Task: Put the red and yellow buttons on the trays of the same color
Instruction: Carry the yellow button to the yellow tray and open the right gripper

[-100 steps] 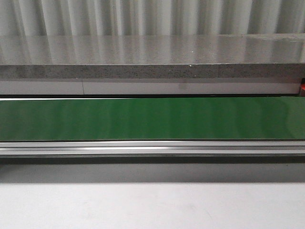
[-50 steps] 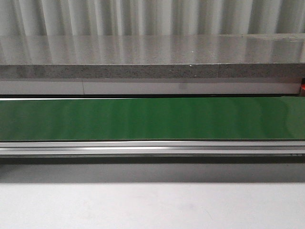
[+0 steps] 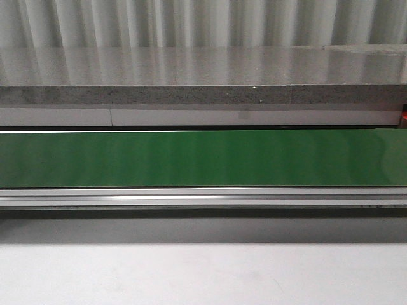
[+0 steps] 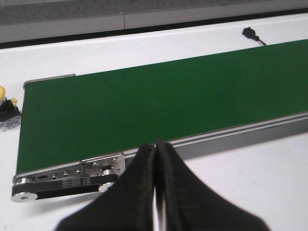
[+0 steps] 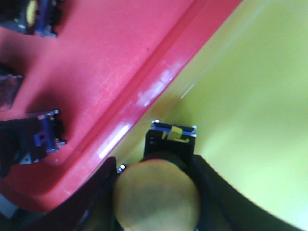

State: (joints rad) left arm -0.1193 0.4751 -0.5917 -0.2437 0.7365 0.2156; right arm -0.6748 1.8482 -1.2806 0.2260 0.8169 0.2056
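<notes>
In the right wrist view my right gripper (image 5: 155, 190) is shut on a yellow button (image 5: 156, 197). The button's black base (image 5: 171, 137) points down at the yellow tray (image 5: 240, 96), close to that tray's edge beside the red tray (image 5: 96, 67). Dark button bodies (image 5: 41, 137) lie in the red tray, their caps hidden. My left gripper (image 4: 156, 149) is shut with nothing in it, hanging over the white table in front of the green conveyor belt (image 4: 159, 101). Another yellow button (image 4: 6, 108) stands on the table past the belt's end. Neither gripper shows in the front view.
The green belt (image 3: 203, 157) spans the front view, with its aluminium rail (image 3: 203, 198) in front and a grey stone ledge (image 3: 203, 76) behind. A black cable plug (image 4: 250, 33) lies on the table beyond the belt. The belt's end roller and bracket (image 4: 67, 175) sit near my left fingers.
</notes>
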